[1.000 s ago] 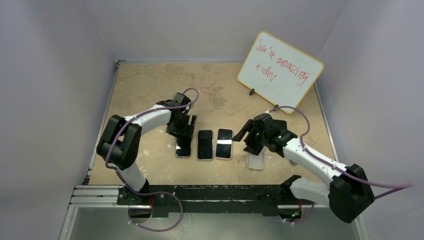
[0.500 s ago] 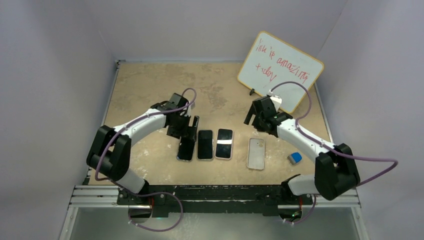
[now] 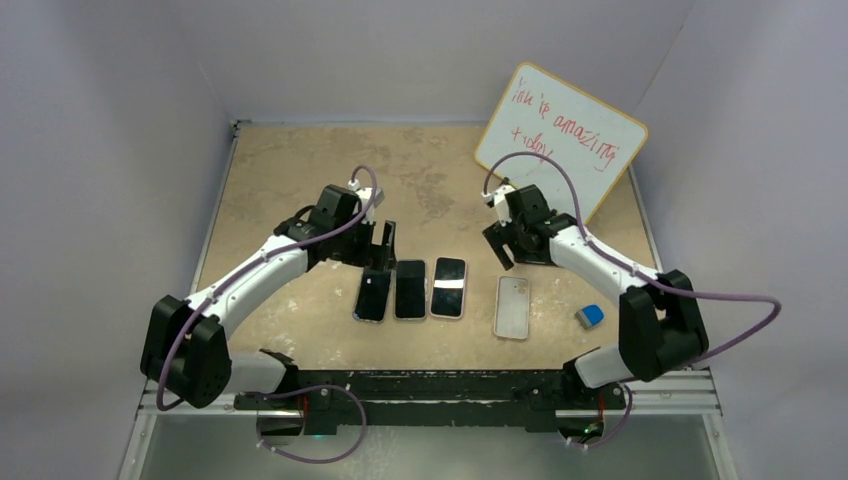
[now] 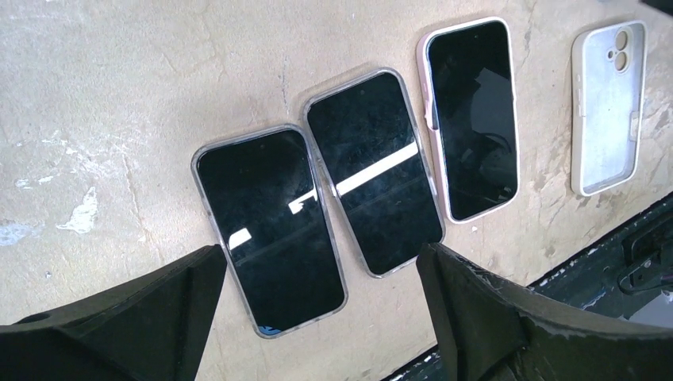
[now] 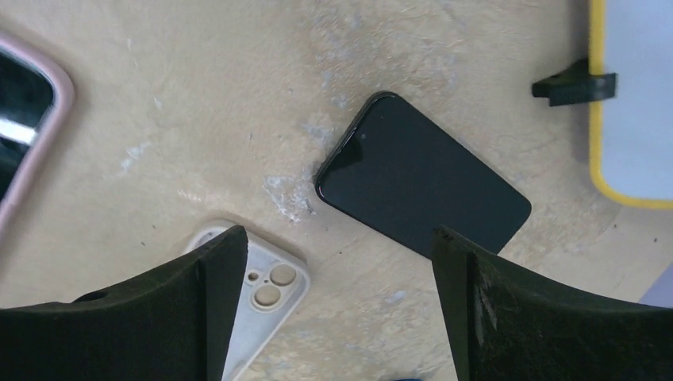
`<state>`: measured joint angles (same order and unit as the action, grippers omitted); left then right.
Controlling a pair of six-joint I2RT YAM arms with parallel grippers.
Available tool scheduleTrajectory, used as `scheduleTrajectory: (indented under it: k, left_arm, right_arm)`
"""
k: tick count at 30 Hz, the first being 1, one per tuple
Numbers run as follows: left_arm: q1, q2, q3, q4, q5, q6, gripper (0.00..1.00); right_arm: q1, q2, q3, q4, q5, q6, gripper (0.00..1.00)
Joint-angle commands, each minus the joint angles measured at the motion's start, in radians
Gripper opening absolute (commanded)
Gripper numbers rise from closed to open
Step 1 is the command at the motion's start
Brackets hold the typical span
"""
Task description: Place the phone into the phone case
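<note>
The phone [image 5: 424, 186] is lying flat on the tan surface [image 5: 198, 95], a bare black slab with rounded corners, sitting at a diagonal near the whiteboard [image 5: 635, 103] stand. The empty white case [image 5: 274, 317], its camera cut-outs showing, is resting just beside the phone, not touching it. The right jaws are hanging wide open above both, gripping nothing. The left jaws are gaping, empty, over three cased phones [image 4: 373, 171].

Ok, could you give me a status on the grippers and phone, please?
Left gripper open over three cased phones. Right gripper open over bare phone. Empty case beside it, nothing between.
</note>
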<state>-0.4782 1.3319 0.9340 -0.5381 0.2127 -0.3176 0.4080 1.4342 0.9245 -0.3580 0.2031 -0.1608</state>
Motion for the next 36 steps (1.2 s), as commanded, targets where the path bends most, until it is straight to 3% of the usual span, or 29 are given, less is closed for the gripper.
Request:
scheduleTrajectory:
  k: [1,8,24,31,36]
  left_arm:
    - [-0.002,-0.034,-0.008,0.039,-0.005,0.023,0.98]
    - [-0.002,-0.076,-0.022,0.039,-0.014,0.022,0.99]
    - [-0.002,-0.054,-0.014,0.042,-0.059,0.016,0.99]
    - [-0.002,-0.041,-0.012,0.046,-0.078,0.009,0.98]
    - [-0.001,-0.028,-0.005,0.048,-0.082,0.009,0.98]
  right_arm:
    - [-0.021,0.070,0.050,-0.071,-0.130,-0.310,0.85]
    - [-0.132,0.198,0.107,-0.101,-0.202,-0.498,0.92]
    - [-0.272,0.331,0.208,-0.185,-0.353,-0.793,0.91]
    - [-0.293,0.418,0.288,-0.252,-0.393,-0.853,0.90]
    - [-0.299,0.448,0.277,-0.207,-0.376,-0.840,0.88]
